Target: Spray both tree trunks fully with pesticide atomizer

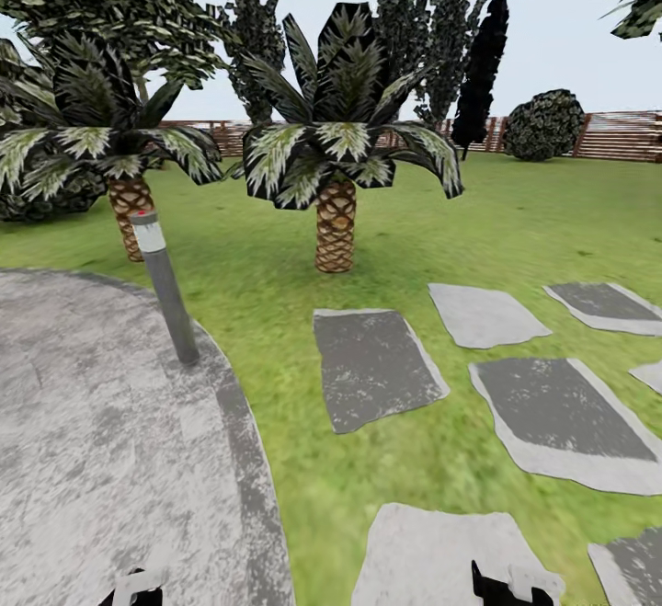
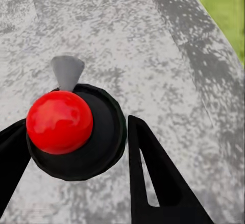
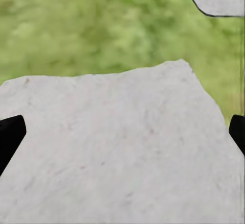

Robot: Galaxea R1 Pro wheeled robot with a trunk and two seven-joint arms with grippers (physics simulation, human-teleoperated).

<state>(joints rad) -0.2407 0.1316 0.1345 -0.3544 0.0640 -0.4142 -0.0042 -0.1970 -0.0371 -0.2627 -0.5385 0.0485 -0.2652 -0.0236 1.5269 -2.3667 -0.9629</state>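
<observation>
Head view first, sweeping from the left: I see the grey speckled paved circle (image 1: 101, 440) under me, with one grey bollard lamp (image 1: 165, 286) on its far edge, leaning a touch. Behind it stands a short palm with a scaly orange-brown trunk (image 1: 130, 211), and a second scaly-trunked palm (image 1: 336, 224) rises mid-lawn. That makes two palms, and neither is my target. To the right, grey stepping slabs (image 1: 372, 365) lie scattered over the green lawn of the garden (image 1: 276, 275); I count seven or so, some cut off by the frame. The brown slatted fence (image 1: 625, 135) closes the far side.

My left gripper (image 2: 76, 147) has the small dark pesticide atomizer with its glossy red ball top (image 2: 69, 129) sitting between its black fingers (image 2: 153, 178); they look clamped on it, both touching its round body, above the grey paving. My right gripper (image 3: 122, 132) hangs over a pale slab, its fingers spread wide with nothing between them.

So I judge the pick-up done, and I'm on the way to spray. No smooth grey-brown trunk is clear ahead, so next I should turn or drive until one comes close, then aim the nozzle at it.
</observation>
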